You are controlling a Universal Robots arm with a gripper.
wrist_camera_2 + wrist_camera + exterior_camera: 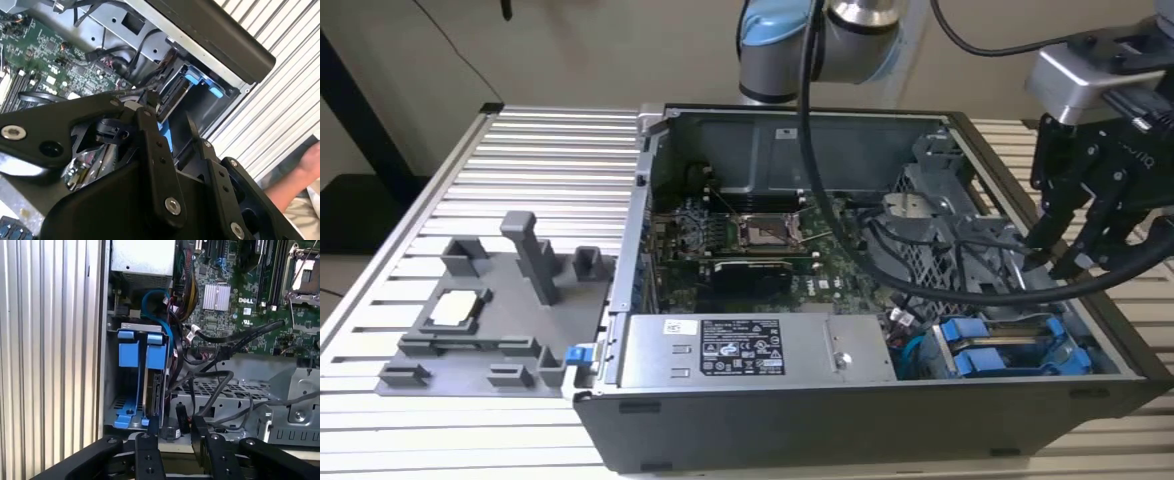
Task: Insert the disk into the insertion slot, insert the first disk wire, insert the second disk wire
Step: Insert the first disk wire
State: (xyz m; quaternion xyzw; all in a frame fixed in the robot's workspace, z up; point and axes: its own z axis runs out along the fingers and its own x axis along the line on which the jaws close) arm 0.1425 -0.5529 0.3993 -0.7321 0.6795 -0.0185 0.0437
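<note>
The gripper point(176, 422) is hanging with its two black fingers point(151, 426) standing apart, and nothing is clamped between them. In the first wrist view a loose black connector point(180, 414) on the end of a dark wire point(210, 392) is lying in the gap between the fingers, touching neither as far as can be told. In the exterior view the gripper point(1067, 262) is hovering over the corner of the open PC case point(854, 420) on that view's right, among several black cables.

Just beyond the fingertips, the disk point(153, 390) is sitting on edge in its bright blue carrier, pushed down into the insertion slot point(111, 370), the grey sheet-metal bay against the case wall. A second blue-framed carrier point(126, 347) is standing beside it in the same bay. The perforated grey cage point(225, 389) is lying next to the bay, with the green motherboard point(235, 300) further in.

Judging by this, the disk insertion appears to be done, while the wire steps appear to be left; whether any wire is already plugged into the disk cannot be told.

Outside the case, the slatted metal table point(534, 180) is carrying a grey parts fixture point(494, 300), and a person's hand point(305, 167) is resting near the table's edge.
</note>
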